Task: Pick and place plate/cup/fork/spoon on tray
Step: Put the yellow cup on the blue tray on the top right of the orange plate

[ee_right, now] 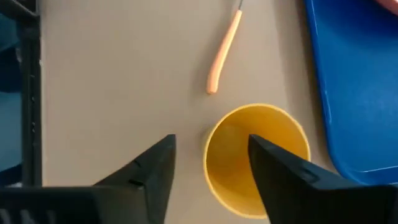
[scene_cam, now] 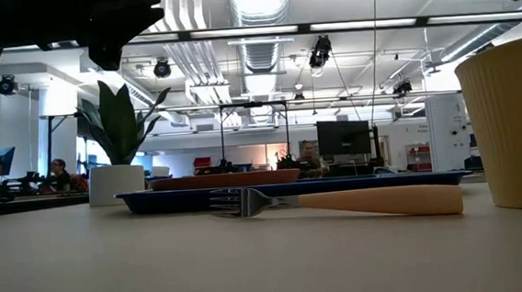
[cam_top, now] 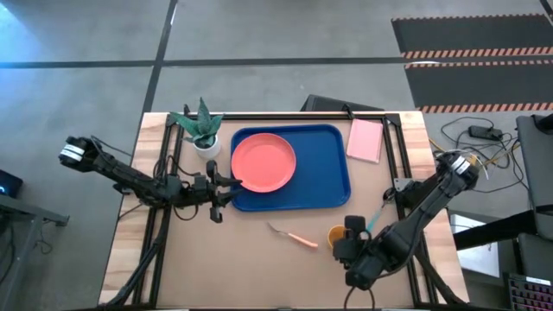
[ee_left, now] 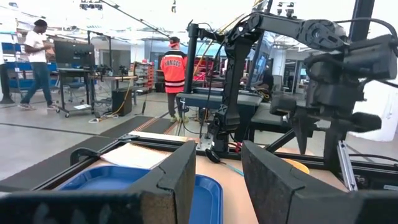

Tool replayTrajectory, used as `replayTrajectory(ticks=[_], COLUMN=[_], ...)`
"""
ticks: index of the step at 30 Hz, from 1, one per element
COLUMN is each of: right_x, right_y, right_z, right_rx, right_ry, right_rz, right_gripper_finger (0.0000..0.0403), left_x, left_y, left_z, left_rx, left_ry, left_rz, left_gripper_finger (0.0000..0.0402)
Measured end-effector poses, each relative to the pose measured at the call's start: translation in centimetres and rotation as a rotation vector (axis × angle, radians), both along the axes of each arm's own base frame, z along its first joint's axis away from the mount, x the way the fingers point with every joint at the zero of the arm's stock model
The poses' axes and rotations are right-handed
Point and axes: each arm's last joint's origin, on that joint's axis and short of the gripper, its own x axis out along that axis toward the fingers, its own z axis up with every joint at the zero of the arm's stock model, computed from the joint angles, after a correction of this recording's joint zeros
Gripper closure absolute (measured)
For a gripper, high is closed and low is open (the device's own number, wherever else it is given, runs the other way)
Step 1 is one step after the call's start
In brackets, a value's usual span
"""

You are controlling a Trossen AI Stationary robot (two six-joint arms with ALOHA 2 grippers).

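Note:
The coral-pink plate lies flat in the left part of the blue tray. My left gripper is open at the tray's left rim, beside the plate's left edge. The orange-yellow cup stands upright on the table near the front. My right gripper is open above it, pointing down. One finger is outside the cup's wall and the other is over its hollow. The orange-handled fork lies on the table left of the cup. The teal-handled spoon lies right of the cup, partly under my right arm.
A white pot with a green plant stands at the tray's far left corner. A pink pad lies right of the tray at the back. Bare table shows in front of the tray. People stand in the room beyond.

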Motion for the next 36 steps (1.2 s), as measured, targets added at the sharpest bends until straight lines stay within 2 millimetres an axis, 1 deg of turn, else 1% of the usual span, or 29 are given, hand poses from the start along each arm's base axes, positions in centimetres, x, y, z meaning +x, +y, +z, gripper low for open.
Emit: replayTrajectory(ticks=[2,5,11,17,25,31,36], right_x=[0.2,0.5,0.8,1.1,1.5,1.8,2.0], right_y=[0.3,0.6,0.7,0.4,0.0,-0.3,-0.9], right_z=[-0.6,-1.7,-3.3,-3.7,-3.8,-3.8,-3.3], right_rx=[-0.007,-0.029,-0.074,-0.096,-0.07,-0.062,-0.04], right_ry=[0.03,0.073,0.143,0.167,0.197,0.207,0.207], right_rz=[0.023,0.041,0.044,0.046,0.059,0.074,0.065], right_gripper_finger=[0.0196,0.0192,0.0211,0.0254,0.0333,0.0385,0.0394], left_x=[0.0,0.0,0.0,0.0,0.0,0.0,-0.1], left_y=[0.0,0.0,0.0,0.0,0.0,0.0,0.0], left_z=[0.0,0.0,0.0,0.0,0.0,0.0,-0.2], left_rx=[0.0,0.0,0.0,0.001,0.001,0.001,0.003], left_ry=[0.0,0.0,0.0,0.001,0.001,0.002,0.007], left_rz=[0.0,0.0,0.0,0.0,0.0,-0.001,-0.001], left_gripper_finger=[0.0288,0.0288,0.0288,0.0288,0.0288,0.0288,0.0288])
